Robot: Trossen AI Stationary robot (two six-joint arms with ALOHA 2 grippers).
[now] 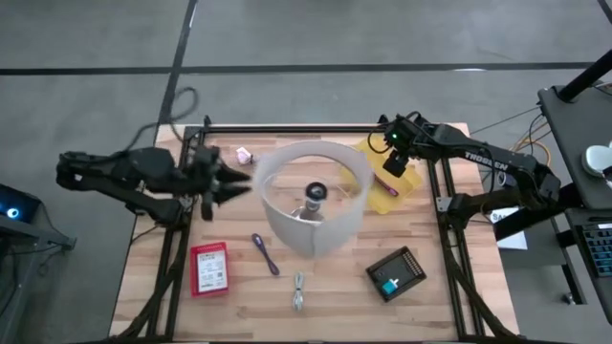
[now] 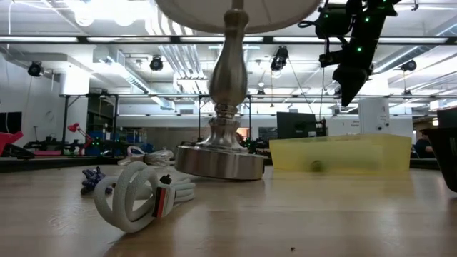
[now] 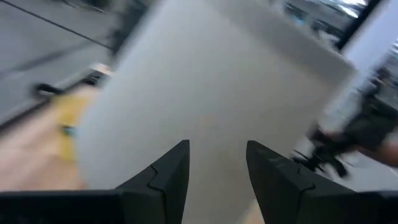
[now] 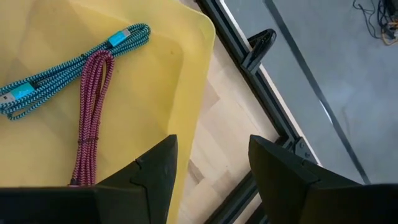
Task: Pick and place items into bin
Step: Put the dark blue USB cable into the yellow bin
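Observation:
The yellow translucent bin [image 1: 411, 179] sits at the table's far right, partly behind the white lampshade [image 1: 311, 196]. In the right wrist view its floor [image 4: 155, 74] holds a teal braided cable [image 4: 68, 68] and a magenta braided cable [image 4: 93, 112]. My right gripper [image 1: 393, 164] hangs open and empty above the bin [image 2: 339, 153], fingers pointing down [image 4: 211, 146]. My left gripper [image 1: 242, 182] is open and empty just left of the shade, facing its wall [image 3: 217, 152]. A purple cable [image 1: 265, 253] and a white coiled cable [image 1: 299, 290] lie on the near half of the table.
A table lamp stands mid-table on its metal base [image 2: 221, 160] under the wide shade. A red box [image 1: 209, 268] lies near left, a black device with a teal mark [image 1: 395, 272] near right, and a small pink thing [image 1: 243, 154] by the far edge. Black frame rails run along both table sides.

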